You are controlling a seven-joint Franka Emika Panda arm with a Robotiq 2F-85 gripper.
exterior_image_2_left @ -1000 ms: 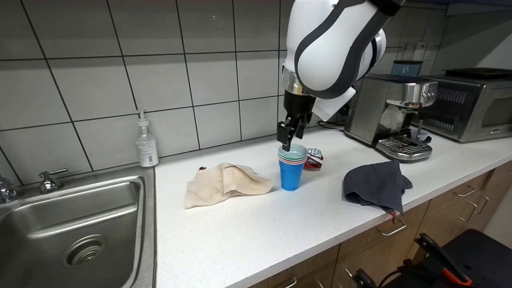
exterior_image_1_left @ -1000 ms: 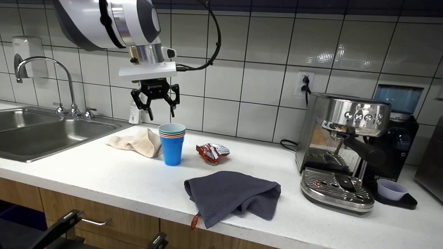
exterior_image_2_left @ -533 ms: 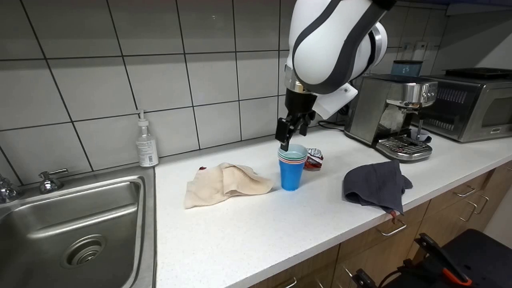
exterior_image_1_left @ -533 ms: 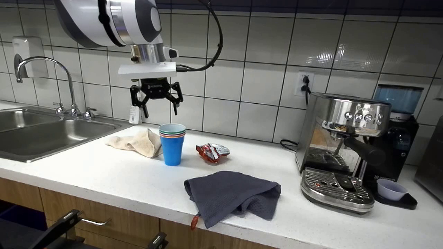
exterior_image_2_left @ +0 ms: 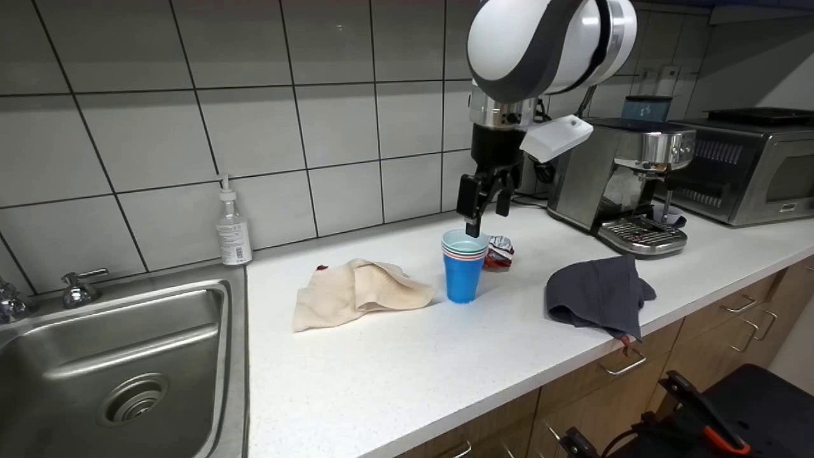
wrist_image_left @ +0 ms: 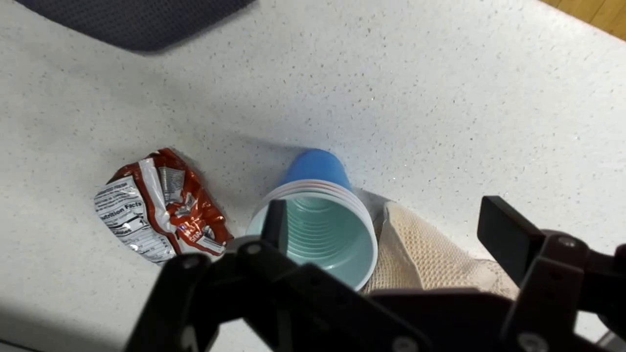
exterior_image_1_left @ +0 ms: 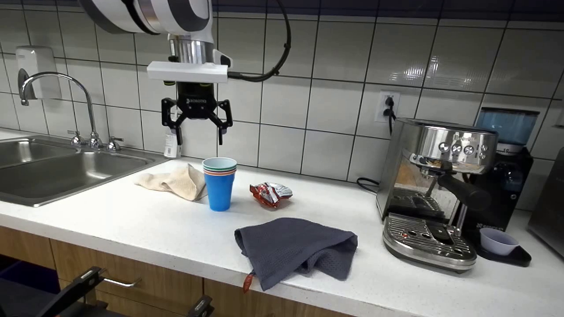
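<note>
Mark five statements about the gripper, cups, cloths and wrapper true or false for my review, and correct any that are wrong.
1. The gripper is open and holds nothing. True.
2. The gripper touches the cup stack. False: it hangs above the stack, apart from it.
3. The beige cloth and the crumpled wrapper lie on opposite sides of the cup stack. True.
4. The dark cloth is draped over the coffee machine. False: it lies on the counter, apart from the machine.
5. The cup stack stands upright. True.
</note>
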